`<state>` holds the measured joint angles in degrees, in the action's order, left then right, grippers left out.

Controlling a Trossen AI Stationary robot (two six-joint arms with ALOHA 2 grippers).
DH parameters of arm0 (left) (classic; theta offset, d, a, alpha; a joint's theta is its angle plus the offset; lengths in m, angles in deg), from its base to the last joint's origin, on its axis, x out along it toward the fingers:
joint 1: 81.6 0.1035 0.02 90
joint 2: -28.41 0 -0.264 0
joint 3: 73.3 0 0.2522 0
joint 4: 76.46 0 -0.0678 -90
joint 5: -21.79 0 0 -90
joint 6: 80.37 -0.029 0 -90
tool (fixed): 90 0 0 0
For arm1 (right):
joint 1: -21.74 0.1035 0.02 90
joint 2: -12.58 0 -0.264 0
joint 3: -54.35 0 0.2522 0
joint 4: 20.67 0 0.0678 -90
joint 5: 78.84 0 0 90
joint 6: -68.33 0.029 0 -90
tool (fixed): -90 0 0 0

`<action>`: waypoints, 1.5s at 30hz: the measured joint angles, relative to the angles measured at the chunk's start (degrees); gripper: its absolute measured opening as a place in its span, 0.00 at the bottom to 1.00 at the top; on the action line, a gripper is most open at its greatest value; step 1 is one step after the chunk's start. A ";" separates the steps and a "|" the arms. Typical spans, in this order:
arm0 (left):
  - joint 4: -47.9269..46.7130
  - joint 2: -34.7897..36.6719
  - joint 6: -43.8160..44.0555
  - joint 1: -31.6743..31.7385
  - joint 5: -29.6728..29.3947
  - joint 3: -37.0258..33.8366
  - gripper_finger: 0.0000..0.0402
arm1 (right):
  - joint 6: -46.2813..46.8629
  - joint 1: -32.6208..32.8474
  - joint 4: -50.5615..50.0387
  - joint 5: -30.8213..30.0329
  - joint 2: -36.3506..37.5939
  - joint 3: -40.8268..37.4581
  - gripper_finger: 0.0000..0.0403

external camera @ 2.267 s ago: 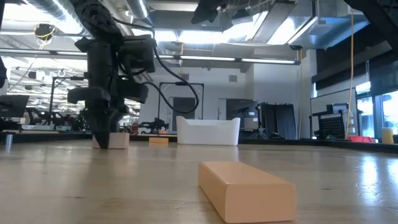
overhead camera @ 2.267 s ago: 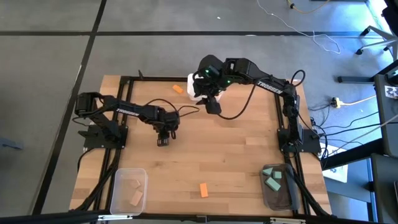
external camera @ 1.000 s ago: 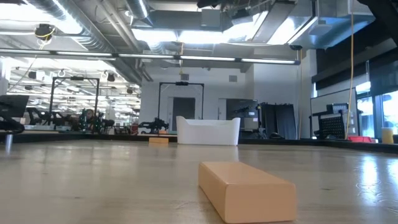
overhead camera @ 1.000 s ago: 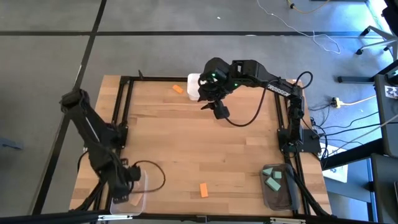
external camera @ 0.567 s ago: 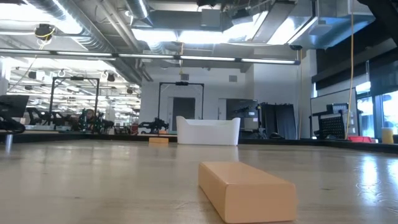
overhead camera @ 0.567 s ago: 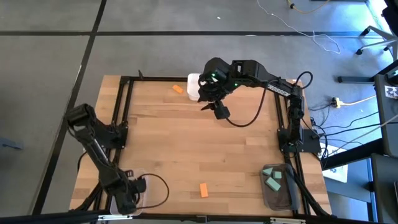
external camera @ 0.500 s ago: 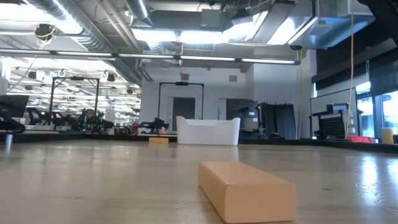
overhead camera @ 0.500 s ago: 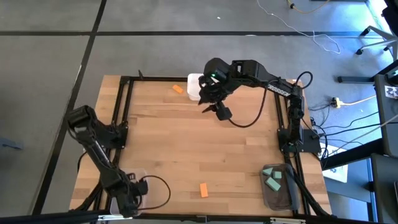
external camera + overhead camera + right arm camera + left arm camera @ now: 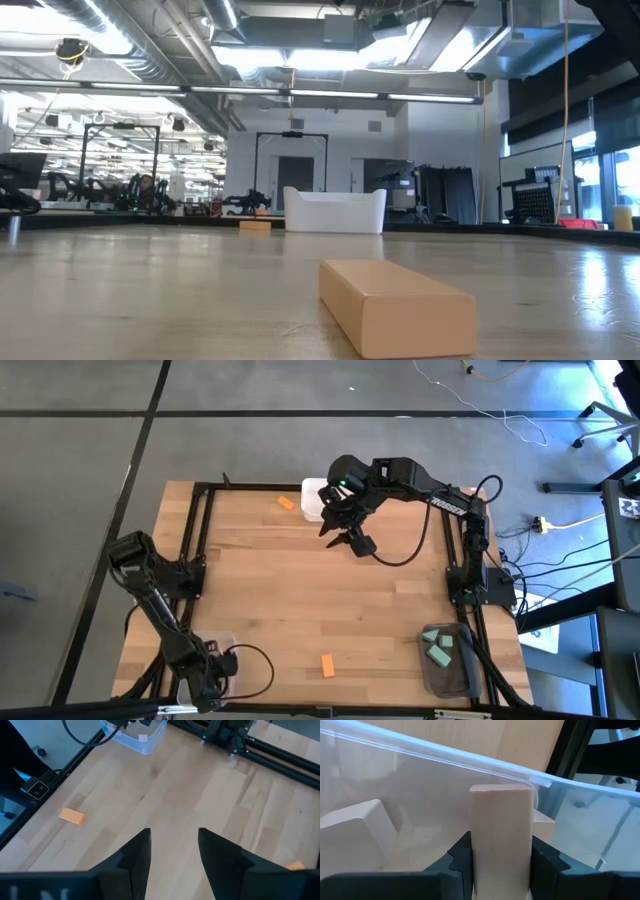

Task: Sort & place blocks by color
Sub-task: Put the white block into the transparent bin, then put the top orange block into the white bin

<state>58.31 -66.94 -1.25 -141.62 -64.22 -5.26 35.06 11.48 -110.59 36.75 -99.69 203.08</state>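
In the clear bin (image 9: pixel 226 642) at the table's near left corner, my left gripper (image 9: pixel 207 682) points down, shut on a pale tan block (image 9: pixel 501 830). Two other tan blocks (image 9: pixel 355 827) (image 9: pixel 543 822) lie on the bin's floor. My right gripper (image 9: pixel 350 538) hangs open high over the far middle of the table, with nothing between its fingers (image 9: pixel 136 855). One orange block (image 9: pixel 327 665) lies flat near the front edge, another (image 9: pixel 286 502) at the far side. Green blocks (image 9: pixel 438 650) lie in the bin at the near right. My left gripper pinches the tan block by two opposite long sides (image 9: pixel 479 851) between its two fingers. The fingers come from above, pointing down, and cross the block. The block lies about level across the fingers and sticks out to the side of them, inside the bin; whether its far end touches the floor I cannot tell.
A white bin (image 9: pixel 312 500) stands at the far edge beside my right gripper. The dark bin (image 9: pixel 447 660) with green blocks is at the near right. Black frame rails (image 9: pixel 462 575) run along the table's sides. In the low view the orange block (image 9: pixel 395 305) lies close by.
My left gripper has gone toward the table's near edge into the clear bin with the tan block, then held still. My right gripper has stayed in place and turned a little at the wrist.
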 joint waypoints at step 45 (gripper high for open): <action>-18.39 40.60 -18.31 46.45 -11.84 -0.20 0.54 | 28.80 1.70 -13.87 -27.93 9.14 0.02 0.41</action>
<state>39.91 -26.34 -19.55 -95.17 -76.06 -5.46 63.85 13.18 -124.46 8.81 -90.55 203.11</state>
